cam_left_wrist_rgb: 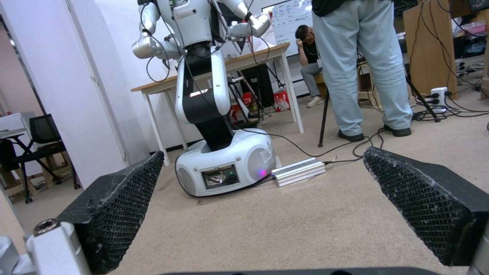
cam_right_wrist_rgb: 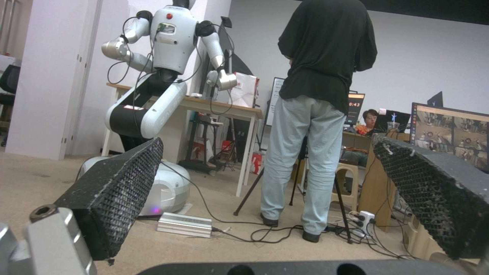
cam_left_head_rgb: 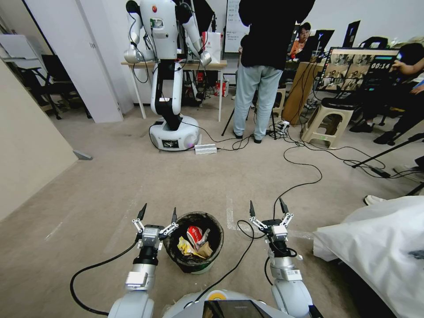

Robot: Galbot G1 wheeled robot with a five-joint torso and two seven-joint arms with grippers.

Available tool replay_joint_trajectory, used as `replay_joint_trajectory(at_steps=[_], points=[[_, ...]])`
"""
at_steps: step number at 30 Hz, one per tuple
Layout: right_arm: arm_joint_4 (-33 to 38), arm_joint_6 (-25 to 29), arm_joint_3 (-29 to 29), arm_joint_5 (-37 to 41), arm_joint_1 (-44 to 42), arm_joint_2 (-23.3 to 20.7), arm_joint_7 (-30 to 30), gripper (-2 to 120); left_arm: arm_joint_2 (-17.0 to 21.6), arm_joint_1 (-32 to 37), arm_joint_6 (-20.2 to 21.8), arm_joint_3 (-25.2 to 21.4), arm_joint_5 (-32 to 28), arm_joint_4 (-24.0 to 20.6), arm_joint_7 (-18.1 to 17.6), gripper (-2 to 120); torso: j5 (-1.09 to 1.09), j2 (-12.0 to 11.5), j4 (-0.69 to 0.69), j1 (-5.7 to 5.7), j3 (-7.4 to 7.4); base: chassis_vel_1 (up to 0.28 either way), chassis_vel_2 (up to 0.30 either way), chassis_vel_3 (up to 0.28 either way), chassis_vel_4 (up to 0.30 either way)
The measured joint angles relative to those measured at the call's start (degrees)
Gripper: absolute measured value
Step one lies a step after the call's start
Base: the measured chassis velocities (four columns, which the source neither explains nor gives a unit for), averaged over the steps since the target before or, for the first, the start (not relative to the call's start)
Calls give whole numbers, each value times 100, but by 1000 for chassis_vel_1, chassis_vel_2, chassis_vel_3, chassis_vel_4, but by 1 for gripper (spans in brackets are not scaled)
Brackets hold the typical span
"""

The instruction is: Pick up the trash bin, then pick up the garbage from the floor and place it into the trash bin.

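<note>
Small round white plastic trash bin with black bag liner [cam_left_head_rgb: 194, 260] on carpet, between both arms. Crumpled red, yellow, brown garbage [cam_left_head_rgb: 194, 242] inside. Left gripper [cam_left_head_rgb: 157, 213] and right gripper [cam_left_head_rgb: 268, 208] flanking, fingers spread, holding nothing; likely parked, collection seemingly finished.

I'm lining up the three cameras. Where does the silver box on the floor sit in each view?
Head view: silver box on the carpet beside the white robot's base.
Left wrist view: silver box beside that base, on the standing person's side.
Right wrist view: silver box beside the base, likewise on the person's side.
Shared landmark: the white robot's base.
</note>
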Motion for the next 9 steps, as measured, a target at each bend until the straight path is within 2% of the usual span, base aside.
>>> replay_joint_trajectory(at_steps=[9], points=[[4, 0, 2, 0, 1, 0, 0, 100, 1, -2, 11, 0, -4, 4, -3, 100, 0, 0, 0, 0, 0, 0, 0, 0, 0]])
